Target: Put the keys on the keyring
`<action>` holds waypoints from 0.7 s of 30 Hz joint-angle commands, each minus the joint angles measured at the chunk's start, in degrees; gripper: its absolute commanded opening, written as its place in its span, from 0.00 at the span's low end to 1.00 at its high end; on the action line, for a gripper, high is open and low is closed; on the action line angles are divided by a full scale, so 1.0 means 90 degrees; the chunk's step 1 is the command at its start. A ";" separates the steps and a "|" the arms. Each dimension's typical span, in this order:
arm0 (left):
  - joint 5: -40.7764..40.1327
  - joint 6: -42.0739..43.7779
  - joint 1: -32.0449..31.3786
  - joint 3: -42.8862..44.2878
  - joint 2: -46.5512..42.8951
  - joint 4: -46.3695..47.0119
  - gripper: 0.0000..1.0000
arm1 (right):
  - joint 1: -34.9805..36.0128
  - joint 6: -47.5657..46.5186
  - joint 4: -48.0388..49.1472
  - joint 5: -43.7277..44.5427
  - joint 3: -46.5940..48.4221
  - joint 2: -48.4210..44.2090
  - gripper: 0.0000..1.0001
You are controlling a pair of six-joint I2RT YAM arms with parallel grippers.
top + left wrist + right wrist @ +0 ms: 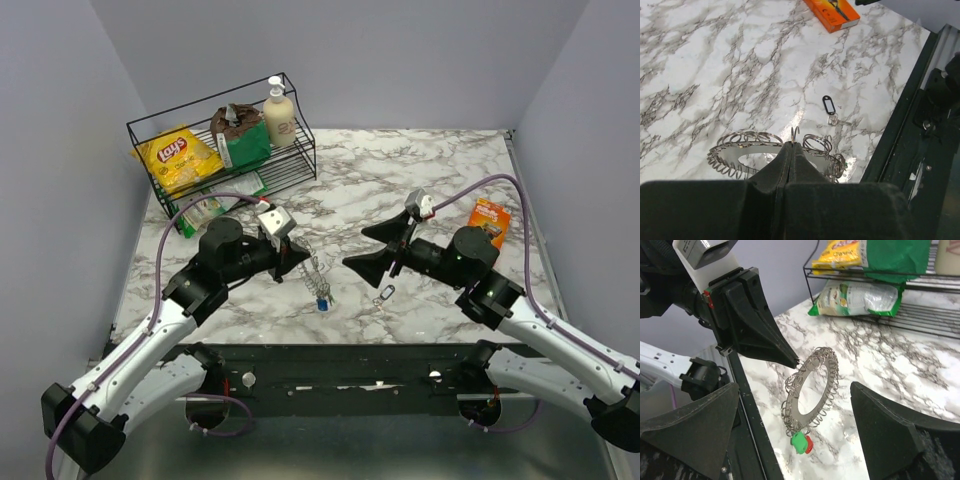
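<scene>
Nearest the near edge, right of its middle, a tagged key (383, 295) lies loose on the surface (430, 165). Just left of it the keyring (810, 390) stands on edge, with the left fingers (760, 332) shut tight on one coil at its upper rim. I'd guess it is held upright so that its hollow centre faces the other arm. The keys hang at its lowest point, green and red (801, 442) together and a blue one (323, 303); whether they touch the marble I cannot tell. The right fingers (890, 430) face the ring from close by, spread wide and holding nothing. Bare marble runs between the arms and on toward the far edge, so there is room there. An orange pack (490, 220) sits by the right edge, and a rack (225, 150) fills the far-left corner.
</scene>
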 commanded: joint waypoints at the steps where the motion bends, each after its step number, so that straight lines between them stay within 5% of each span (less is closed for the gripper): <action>1: -0.0474 -0.0041 -0.0041 -0.0225 0.0111 0.0807 0.00 | 0.0021 -0.0010 -0.0561 0.0639 -0.0158 0.0030 1.00; 21: -0.0357 -0.0285 -0.0041 -0.1153 0.0248 0.2263 0.00 | 0.0011 0.1952 -0.3227 0.2534 -0.0831 0.0342 1.00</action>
